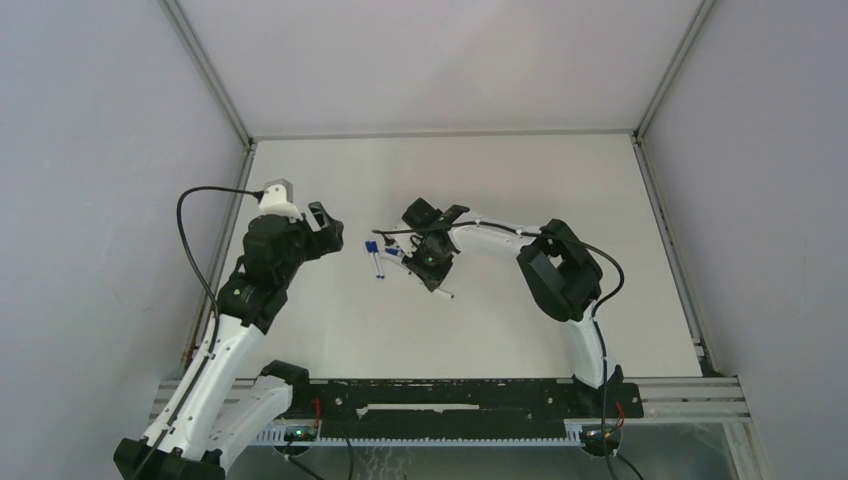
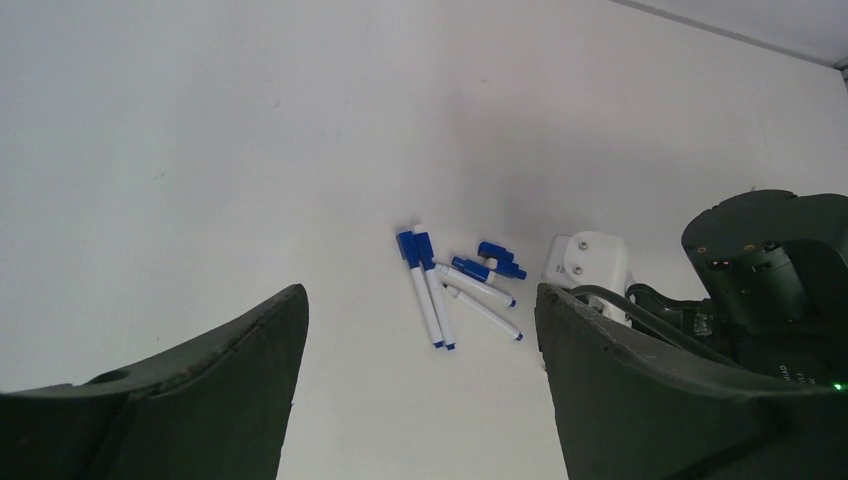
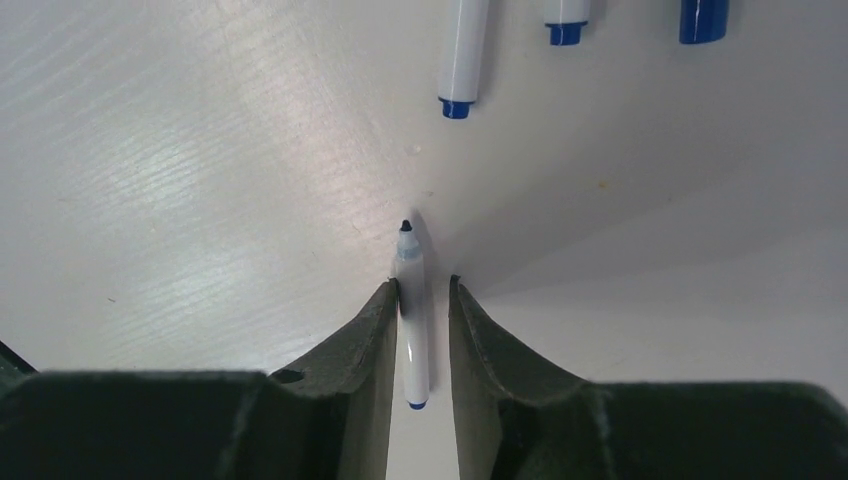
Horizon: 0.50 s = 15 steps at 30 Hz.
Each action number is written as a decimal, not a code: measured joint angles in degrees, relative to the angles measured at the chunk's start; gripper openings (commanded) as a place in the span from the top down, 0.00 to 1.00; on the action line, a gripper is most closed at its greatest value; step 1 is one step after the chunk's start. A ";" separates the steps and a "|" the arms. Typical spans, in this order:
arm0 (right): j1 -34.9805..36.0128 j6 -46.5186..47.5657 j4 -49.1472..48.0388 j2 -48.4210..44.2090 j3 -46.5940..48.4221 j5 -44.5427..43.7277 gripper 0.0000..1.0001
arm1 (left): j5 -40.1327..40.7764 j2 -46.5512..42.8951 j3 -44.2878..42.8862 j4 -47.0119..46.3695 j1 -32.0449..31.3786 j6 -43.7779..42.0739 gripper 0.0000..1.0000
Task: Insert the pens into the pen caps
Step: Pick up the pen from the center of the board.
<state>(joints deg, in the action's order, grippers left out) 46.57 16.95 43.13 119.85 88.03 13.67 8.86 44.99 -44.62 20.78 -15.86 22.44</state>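
An uncapped white pen [image 3: 411, 330] with a dark tip lies on the table between the fingers of my right gripper [image 3: 422, 285]. The left finger [image 3: 375, 330] touches it, and a thin gap shows at the right finger, so the jaws stand slightly open. From above, that pen [image 1: 443, 292] pokes out under the right gripper [image 1: 436, 278]. Two capped pens [image 2: 428, 295] lie side by side, two more pens [image 2: 485, 312] beside them, with loose blue pen caps [image 2: 497, 252] behind. My left gripper [image 2: 420, 400] hovers wide open short of the cluster, holding nothing.
The pen cluster [image 1: 380, 258] lies mid-table between the two grippers. The right arm's elbow [image 1: 560, 270] hangs over the right half of the table. White enclosure walls stand along the left, right and far sides.
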 measured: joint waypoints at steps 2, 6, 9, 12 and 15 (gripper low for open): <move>0.22 -0.02 0.07 0.44 0.66 -0.28 0.69 | -0.02 0.00 0.00 0.00 0.04 0.00 0.14; 0.42 -0.17 0.07 0.90 1.33 -0.96 0.80 | 0.00 0.00 0.00 0.00 0.15 0.00 0.14; 0.37 -0.52 -0.20 0.92 1.20 -1.20 0.88 | -0.02 0.00 0.00 0.00 0.20 0.00 0.14; 0.02 -1.16 -1.66 0.04 -0.22 -0.85 0.95 | -0.13 0.00 0.00 0.00 0.20 0.02 0.13; -1.01 -3.39 -4.96 -3.06 -5.05 0.31 1.00 | -1.49 0.00 0.00 -0.11 0.20 0.02 0.08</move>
<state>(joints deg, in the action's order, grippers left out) 45.56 13.56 38.17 116.79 82.98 13.98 7.38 44.99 -44.62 20.67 -15.66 22.46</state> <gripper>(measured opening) 0.049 0.879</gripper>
